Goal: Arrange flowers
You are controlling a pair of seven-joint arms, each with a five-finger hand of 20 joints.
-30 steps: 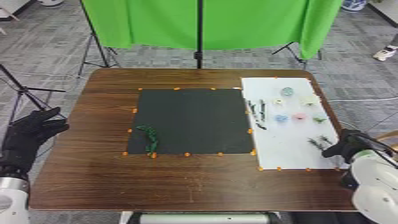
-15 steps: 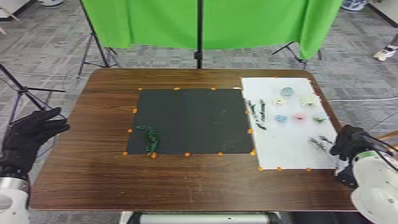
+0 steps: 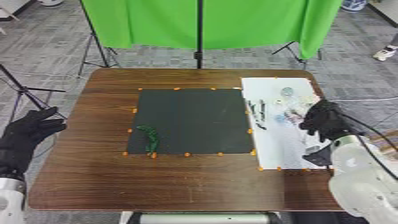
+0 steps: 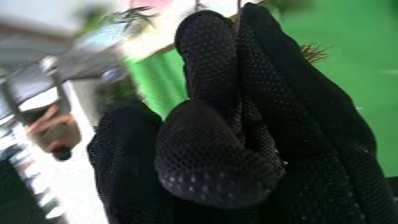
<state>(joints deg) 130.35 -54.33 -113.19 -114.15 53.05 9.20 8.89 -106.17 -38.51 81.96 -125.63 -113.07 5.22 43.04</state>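
In the head view my right hand (image 3: 325, 121) is over the white sheet (image 3: 274, 145), partly covering the small flowers; a pale green flower (image 3: 287, 91) and a blue flower (image 3: 282, 119) show beside it. Dark stems (image 3: 258, 114) lie along the sheet's left part. A green leafy piece (image 3: 149, 138) rests on the black mat (image 3: 191, 117). At the table's left edge my left hand (image 3: 31, 130) is open and holds nothing. In the right wrist view my right hand (image 4: 218, 155) has its thumb pressed to its fingers, with the brownish bristly tip of a sprig (image 4: 313, 52) sticking out behind them.
Orange markers (image 3: 187, 154) line the mat and sheet on the brown wooden table (image 3: 169, 182). Behind the table hang a green cloth (image 3: 249, 30) and a black stand pole (image 3: 199, 45).
My right hand has moved from the sheet's right edge up and inward, now covering part of the flowers. The left hand has stayed nearly still.
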